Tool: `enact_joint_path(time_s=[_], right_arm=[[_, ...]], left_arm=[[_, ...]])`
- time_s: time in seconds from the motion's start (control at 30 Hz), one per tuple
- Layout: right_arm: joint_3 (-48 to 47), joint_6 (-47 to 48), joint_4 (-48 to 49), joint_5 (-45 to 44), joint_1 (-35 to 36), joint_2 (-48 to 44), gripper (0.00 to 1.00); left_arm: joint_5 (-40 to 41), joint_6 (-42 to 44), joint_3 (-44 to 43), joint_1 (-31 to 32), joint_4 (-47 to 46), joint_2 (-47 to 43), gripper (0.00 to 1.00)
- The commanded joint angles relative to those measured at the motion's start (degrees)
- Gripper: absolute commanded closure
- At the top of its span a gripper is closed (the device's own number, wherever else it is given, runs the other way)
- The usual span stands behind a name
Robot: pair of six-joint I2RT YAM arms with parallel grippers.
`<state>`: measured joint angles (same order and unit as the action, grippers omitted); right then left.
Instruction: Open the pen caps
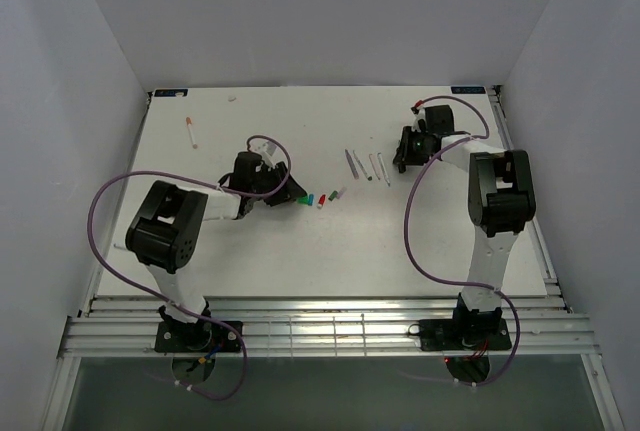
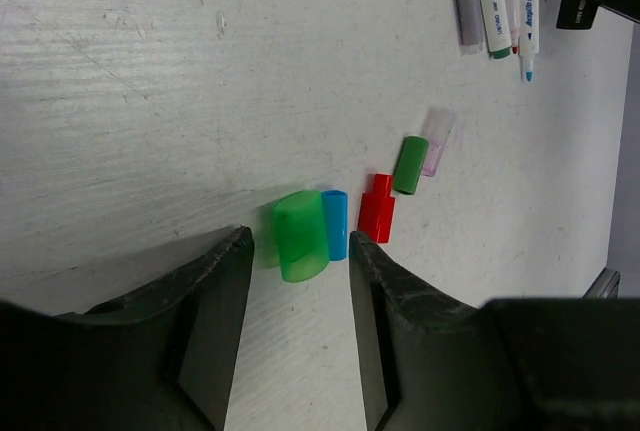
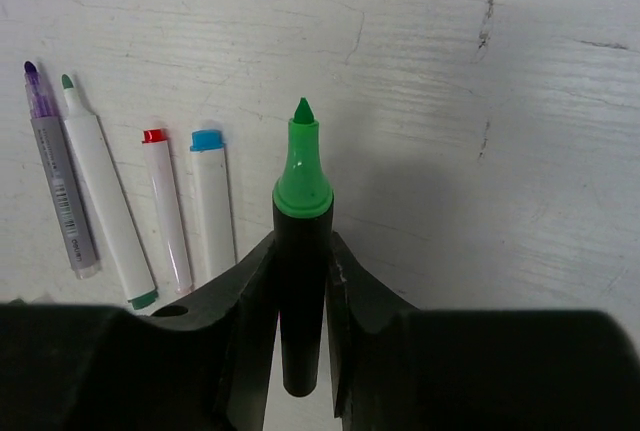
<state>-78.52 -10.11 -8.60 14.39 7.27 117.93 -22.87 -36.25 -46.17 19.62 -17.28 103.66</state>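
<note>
Left pincer [image 2: 299, 251] stands open, low over the table [image 2: 150, 101], and a light green cap [image 2: 300, 241] lies on its side between the jaws with a gap on either side (no grip there at all). A blue cap [image 2: 335, 224] lies tight against it, close by one finger; I cannot tell whether cap and finger touch. Next along come a red cap [image 2: 377, 208], a dark green cap [image 2: 409, 164] and a pale clear cap [image 2: 438, 139], those last two touching. The whole loose row lies near the middle of the table.

Over to the right pincer [image 3: 300, 251]: it is closed on a black marker [image 3: 300, 331], barrel clamped between both fingers, and the bright green nib [image 3: 302, 151] pokes out bare past the fingertips. Four pens [image 3: 105, 211] lie side by side on the table just left of that pincer, between it and the caps, with purple, green, red and blue ends. A lone pen [image 1: 191, 132] with an orange-red end lies well apart at the far left.
</note>
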Motion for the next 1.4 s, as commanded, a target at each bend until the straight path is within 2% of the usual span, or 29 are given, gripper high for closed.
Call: enact_joint_path(time_s=[0.0,0.2,0.33,0.37,0.47,0.57,0.67,0.77,0.9,1.03,1.27,1.37], right_arm=[[-1.37,0.0,2.1,2.57,0.73,1.07,0.69],[-1.11,0.0,2.8,3.71,1.08,1.16,0.55],[-1.46,0.0,2.36,3.98,1.26,0.47,0.5],[-1.02,-0.09,2.53,3.98,1.26,-0.06,0.5],[-0.23,-1.05,2.98,3.63,1.35,-2.43,0.48],[0.21,-2.89,1.57,2.14,1.61,-5.68,0.46],[2.49,-4.04,1.92,1.26,2.66,-10.25,0.45],[5.21,-4.65,2.44,1.42,5.55,-15.17,0.45],[6.27,-3.17,1.66,-0.32,7.58,-18.16,0.45],[7.06,-2.64,2.1,-0.07,7.67,-19.93,0.45],[11.36,-1.85,5.0,1.08,7.67,-21.34,0.45],[12.69,-1.23,5.35,1.16,7.67,-21.07,0.45]], left_arm=[[1.96,0.21,1.7,-0.19,0.05,-2.4,0.45],[4.5,1.27,1.09,-0.72,1.98,-6.88,0.38],[6.87,3.64,-4.79,-3.44,8.74,-8.91,0.35],[8.62,4.77,-8.02,-5.45,12.23,-9.0,0.33],[11.6,6.62,-13.31,-10.8,19.0,-8.3,0.16],[18.88,8.91,-20.34,-15.38,23.85,-6.1,0.15],[23.12,11.72,-25.53,-18.55,24.66,-2.77,0.15],[30.75,13.75,-31.93,-21.79,24.75,3.46,0.17],[36.91,13.49,-37.92,-22.34,24.49,9.18,0.26],[42.88,14.62,-45.92,-22.25,25.89,15.78,0.27],[46.51,14.99,-46.03,-23.75,21.59,20.79,0.38],[45.55,14.19,-44.71,-24.27,19.3,21.76,0.38]])
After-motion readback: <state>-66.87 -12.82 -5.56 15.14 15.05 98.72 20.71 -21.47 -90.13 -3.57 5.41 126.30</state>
